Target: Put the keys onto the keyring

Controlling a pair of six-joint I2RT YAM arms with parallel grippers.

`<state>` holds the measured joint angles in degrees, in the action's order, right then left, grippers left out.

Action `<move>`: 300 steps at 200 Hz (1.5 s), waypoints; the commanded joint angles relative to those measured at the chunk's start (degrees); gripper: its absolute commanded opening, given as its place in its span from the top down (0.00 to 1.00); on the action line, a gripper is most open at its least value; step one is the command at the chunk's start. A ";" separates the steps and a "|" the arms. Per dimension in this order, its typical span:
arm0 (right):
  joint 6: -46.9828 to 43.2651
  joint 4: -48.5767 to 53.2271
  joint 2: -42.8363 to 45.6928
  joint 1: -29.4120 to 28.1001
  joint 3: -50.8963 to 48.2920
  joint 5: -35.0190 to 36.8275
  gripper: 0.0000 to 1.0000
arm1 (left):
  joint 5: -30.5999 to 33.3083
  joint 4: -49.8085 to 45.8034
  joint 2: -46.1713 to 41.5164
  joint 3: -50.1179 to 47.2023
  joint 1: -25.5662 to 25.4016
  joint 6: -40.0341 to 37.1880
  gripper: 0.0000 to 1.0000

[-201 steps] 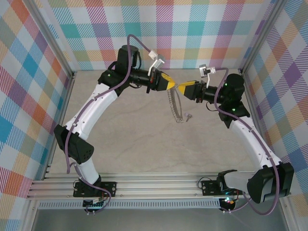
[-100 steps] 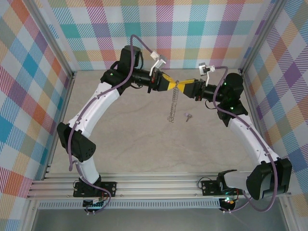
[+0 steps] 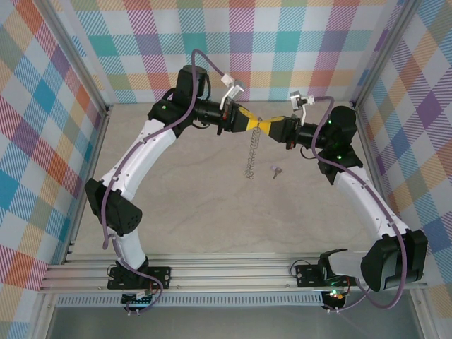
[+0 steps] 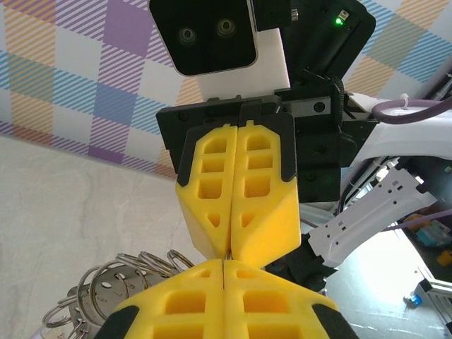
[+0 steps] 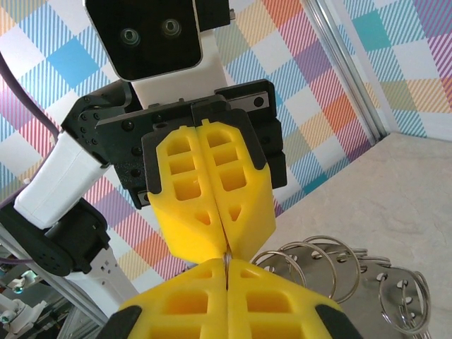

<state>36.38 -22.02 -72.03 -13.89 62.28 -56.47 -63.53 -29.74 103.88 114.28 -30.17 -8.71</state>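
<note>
The keyring (image 3: 251,152) hangs edge-on from where my two yellow grippers meet tip to tip above the back of the table. Its fringe of small silvery rings (image 4: 116,281) (image 5: 332,263) dangles below. My left gripper (image 3: 253,122) (image 4: 223,263) is shut on the hoop's thin wire. My right gripper (image 3: 271,127) (image 5: 227,263) faces it, shut on the same wire right beside it. The tiny grey key (image 3: 276,170) lies loose on the table, just right of the ring's lower end and apart from it.
The beige table (image 3: 212,212) is walled with plaid panels on the left, back and right. An aluminium rail (image 3: 226,272) with both arm bases runs along the near edge. Purple cables (image 3: 205,60) loop above the wrists.
The keyring has turned from showing an open loop to hanging edge-on. Both grippers have stayed almost in place, and the ring's lower end now hangs left of the key.
</note>
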 commanded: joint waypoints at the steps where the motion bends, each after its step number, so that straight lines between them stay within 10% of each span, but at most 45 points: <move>1: -2.60 1.41 0.63 -0.35 1.10 0.93 1.00 | 1.82 1.89 -1.22 1.39 0.50 1.50 0.93; 49: -2.47 0.22 0.86 -0.17 0.71 2.38 1.00 | 6.05 24.79 -8.30 -13.26 3.80 16.26 0.64; 126: 0.13 -3.83 0.48 -0.15 0.65 4.52 1.00 | 6.38 55.60 -9.40 -27.96 3.94 42.23 0.60; 300: 0.59 -4.11 0.83 -0.06 0.30 6.77 1.00 | 8.43 67.25 -10.45 -35.08 -1.11 53.25 0.58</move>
<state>36.91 -23.55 -72.20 -13.89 62.26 -50.22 -55.13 34.46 95.70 79.92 -30.41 43.75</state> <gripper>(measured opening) 0.052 0.423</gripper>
